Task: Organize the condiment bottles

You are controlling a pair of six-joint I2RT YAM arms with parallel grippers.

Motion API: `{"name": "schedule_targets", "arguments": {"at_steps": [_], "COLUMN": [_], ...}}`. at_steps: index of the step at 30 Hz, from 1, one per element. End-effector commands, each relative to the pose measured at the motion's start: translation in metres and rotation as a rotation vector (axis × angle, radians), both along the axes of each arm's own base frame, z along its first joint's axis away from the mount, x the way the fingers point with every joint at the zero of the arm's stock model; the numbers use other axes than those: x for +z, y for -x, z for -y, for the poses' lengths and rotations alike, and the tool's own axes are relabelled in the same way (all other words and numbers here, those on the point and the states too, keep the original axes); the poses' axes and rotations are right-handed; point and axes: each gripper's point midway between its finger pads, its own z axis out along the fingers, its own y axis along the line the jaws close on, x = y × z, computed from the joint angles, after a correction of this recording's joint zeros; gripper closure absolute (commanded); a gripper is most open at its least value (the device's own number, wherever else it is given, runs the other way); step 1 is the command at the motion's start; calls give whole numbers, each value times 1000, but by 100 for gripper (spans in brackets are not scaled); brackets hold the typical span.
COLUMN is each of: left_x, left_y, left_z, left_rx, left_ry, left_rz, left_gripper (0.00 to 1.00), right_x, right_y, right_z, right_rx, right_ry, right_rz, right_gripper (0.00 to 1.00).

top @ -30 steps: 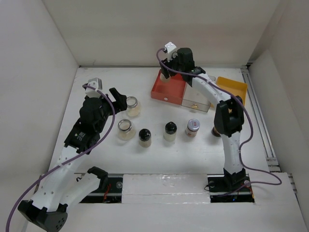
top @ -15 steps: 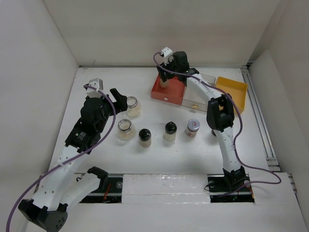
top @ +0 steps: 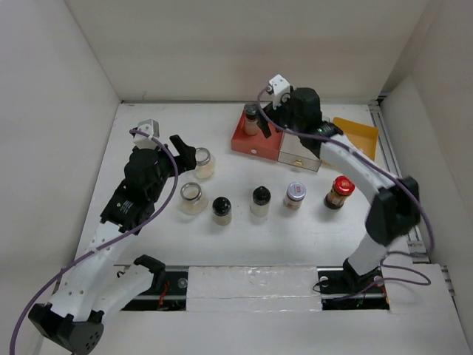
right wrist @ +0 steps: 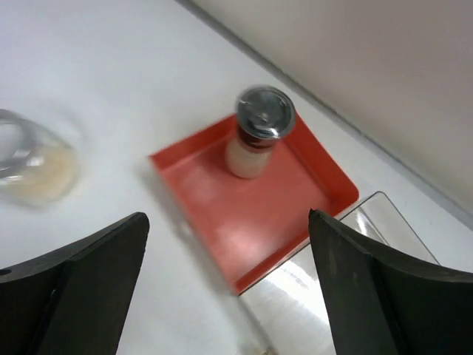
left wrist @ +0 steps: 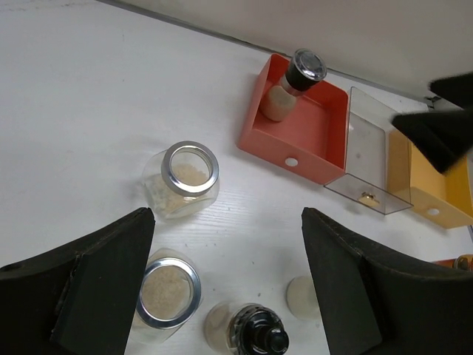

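I have the left gripper (top: 185,151) spread wide, the upright squat glass jar (left wrist: 189,177) just ahead of it and far nearer this arm than the right gripper (right wrist: 229,288), which, also spread, hovers above the red tray (right wrist: 222,214) where the grey-lidded shaker (right wrist: 259,133) stands, apparently untouched in that blurry view

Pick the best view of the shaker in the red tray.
Right wrist: the shaker sits large, mid-frame, lid and body clear. Left wrist shows it smaller, top external tiny.
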Motion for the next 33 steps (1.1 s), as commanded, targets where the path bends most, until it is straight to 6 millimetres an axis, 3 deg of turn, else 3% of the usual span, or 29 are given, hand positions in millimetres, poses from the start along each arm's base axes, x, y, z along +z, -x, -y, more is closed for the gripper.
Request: {"name": "schedule_targets", "arguments": {"at_steps": [1,2,3,4,5,6,8,10,12,15,17,22,27,29,30,32,33], "left_x": [13,13,13,13,13,13,16,18,18,18,21,21,23,23,23,23,23], "left_y": [1,1,1,1,1,1,3,3,4,4,5,6,7,7,7,7,7], "left_z": [2,2,2,4,4,4,3,5,7,7,6,7,5,5,5,5,5], "left_rx": [-18,-18,-18,-27,-27,-25,-26,-35,-43,-44,-44,-53,-44,-44,-44,-44,-44], "left_ry": [22,22,22,23,23,32,37,42,44,44,48,49,51,51,51,51,51], "left_rz": [49,49,49,48,48,46,56,64,63,63,71,70,80,80,80,80,80], "left_gripper": [23,23,23,23,23,23,23,23,23,23,23,23,23,23,23,23,23], "right_x": [64,23,39,31,1,9,-17,-40,-55,-72,-89,-89,-106,-107,-105,-110,-106], "right_y": [79,104,130,147,173,192,226,251,269,273,265,238,219,217,216,212,208], "right_z": [-25,-21,-15,-16,-20,-14,-11,-4,-9,-13,-15,-24,-28,-33,-34,-36,-35], "right_rx": [67,78,85,95,134,138,181,204,246,241,220,165,137,152,153,153,144], "right_ry": [-110,-75,-117,-124,-99,-128,-94,-66,-46,-9,29,42,84,80,74,79,72], "right_rz": [156,82,104,85,28,26,-68,-163,-206,-238,-248,-183,-185,-174,-167,-181,-174], "right_gripper": [7,11,11,11,11,8,3,0,0,0,0,0,2,7,21,37,51]}}
